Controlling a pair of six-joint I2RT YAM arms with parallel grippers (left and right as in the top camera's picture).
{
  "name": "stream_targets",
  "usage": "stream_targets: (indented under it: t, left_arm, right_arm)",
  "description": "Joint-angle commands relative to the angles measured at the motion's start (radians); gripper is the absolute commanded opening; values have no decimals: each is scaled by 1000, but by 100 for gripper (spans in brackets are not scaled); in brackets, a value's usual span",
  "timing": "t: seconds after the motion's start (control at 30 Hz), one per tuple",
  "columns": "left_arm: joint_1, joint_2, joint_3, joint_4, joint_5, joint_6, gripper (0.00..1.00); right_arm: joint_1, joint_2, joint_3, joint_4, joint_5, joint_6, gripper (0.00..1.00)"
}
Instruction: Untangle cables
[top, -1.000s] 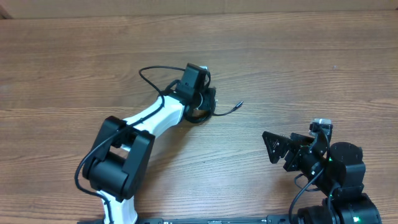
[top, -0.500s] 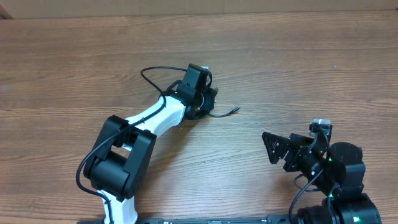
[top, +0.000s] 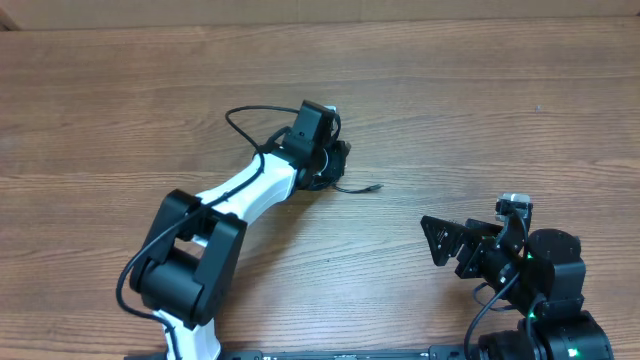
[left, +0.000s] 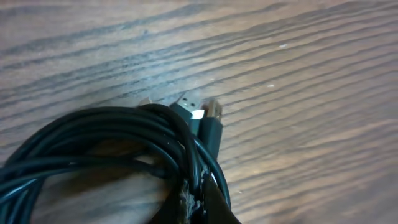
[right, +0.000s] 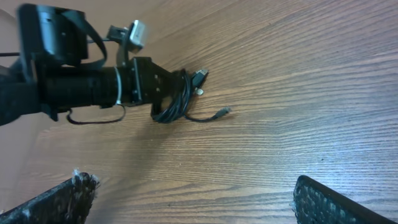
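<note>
While the left gripper (right: 173, 91) is reaching out over the middle of the brown wood-grain table (top: 500, 100), its jaws are pressing closed on the small coiled bundle of thin black cables (left: 118, 140). In the left wrist view, one dark fingertip (left: 202, 204) is biting into the loops at the bottom edge. Several strands are running together in a curve, and the small silver-tipped plugs (left: 200, 113) are poking out side by side at the top of the coil, lying against the wood. One loose cable end (top: 372, 187) is trailing out of the bundle toward the right arm's side, lying flat on the table. The right gripper (top: 450, 245) is hanging well apart from the bundle, near the table's front edge, with its jaws standing wide and nothing between them. Its two ridged black fingers (right: 336, 202) are showing at the lower corners of the right wrist view.
</note>
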Motion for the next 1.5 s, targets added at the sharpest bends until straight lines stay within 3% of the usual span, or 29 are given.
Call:
stream_targets:
  t: [0.0, 0.43, 0.77, 1.0, 1.23, 1.47]
  left_arm:
    - [2, -92, 16, 2, 99, -9, 4]
    - [-60, -225, 16, -11, 171, -176, 4]
    - [-87, -223, 16, -166, -2, -159, 4]
    - [-87, -223, 16, -180, 72, -156, 4]
    - [-86, -223, 16, -166, 92, -137, 4]
    - [-86, -223, 16, -172, 99, -89, 6]
  right_arm:
    - [-1, -3, 23, 5, -9, 4, 100]
    - [-1, 21, 23, 43, -10, 4, 100]
    - [-1, 171, 23, 44, -61, -4, 100]
    - [-1, 325, 23, 80, -75, -13, 100]
    - [-1, 483, 23, 90, -152, -138, 100]
    - [37, 560, 23, 180, -174, -140, 100]
